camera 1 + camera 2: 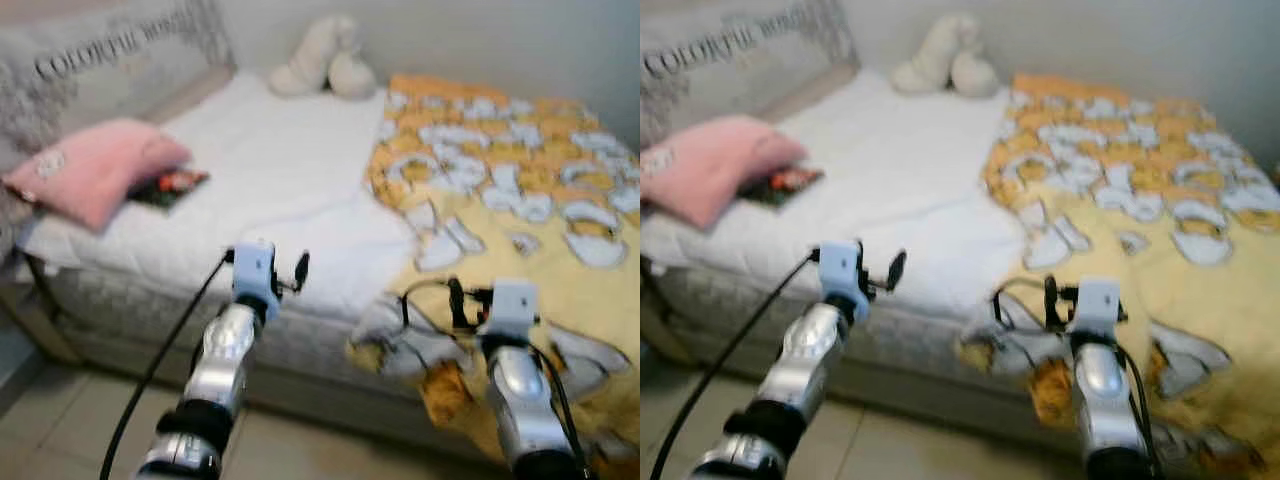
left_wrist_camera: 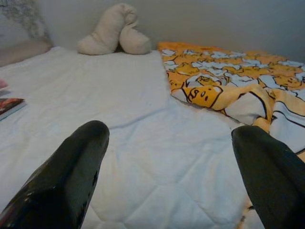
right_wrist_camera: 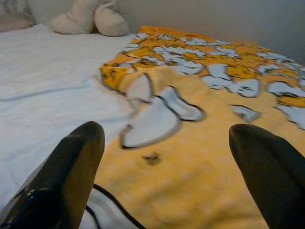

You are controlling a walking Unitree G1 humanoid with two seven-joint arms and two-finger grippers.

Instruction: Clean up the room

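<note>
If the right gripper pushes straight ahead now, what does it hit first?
Most likely the yellow patterned blanket on the bed: the right gripper, fingers open, points low across it. Depth is unclear.

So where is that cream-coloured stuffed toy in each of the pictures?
Left eye view: the cream stuffed toy lies at the far edge of the bed, by the wall, left of the yellow blanket.
Right eye view: same spot, top centre.
Left wrist view: far end of the white mattress.
Right wrist view: far corner, beyond the blanket.
Shared landmark: the blanket's orange far edge, right beside the toy.
</note>
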